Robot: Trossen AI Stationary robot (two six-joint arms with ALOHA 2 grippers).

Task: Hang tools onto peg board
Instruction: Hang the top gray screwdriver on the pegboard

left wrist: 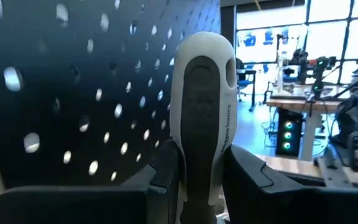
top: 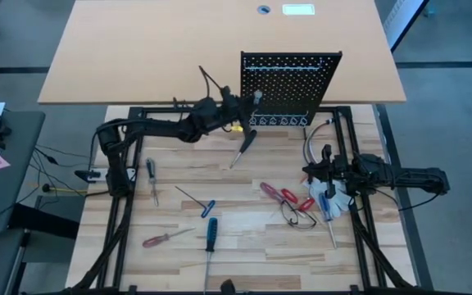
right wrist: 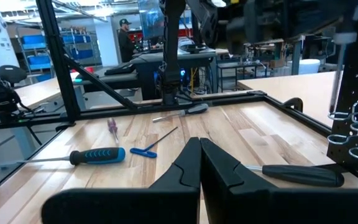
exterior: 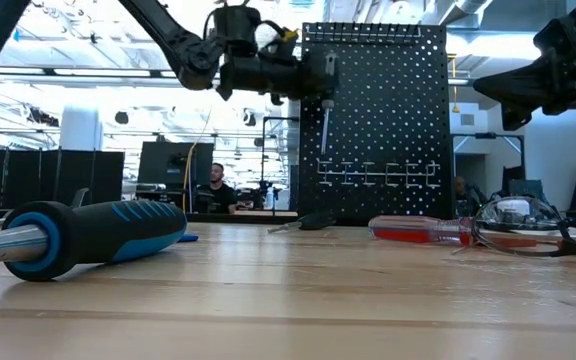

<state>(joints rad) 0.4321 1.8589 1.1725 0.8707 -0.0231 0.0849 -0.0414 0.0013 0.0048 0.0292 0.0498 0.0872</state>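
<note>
The left pincer (top: 253, 97) grips a grey-handled screwdriver (left wrist: 202, 118) upright against the black peg board (top: 289, 86). The right pincer (top: 310, 173), closed and empty, hovers over the desk (top: 244, 188).

Only one readable text is showing: "amazonbasics", printed lengthwise in small dark letters on the grey-and-white screwdriver handle (left wrist: 205, 106) in the left wrist view. That handle is sitting between the left gripper (left wrist: 204, 171) fingers, just beside the peg board (left wrist: 86, 81). Nothing else is reading as text in any view, and no labels or numbers are showing on the other tools.
</note>
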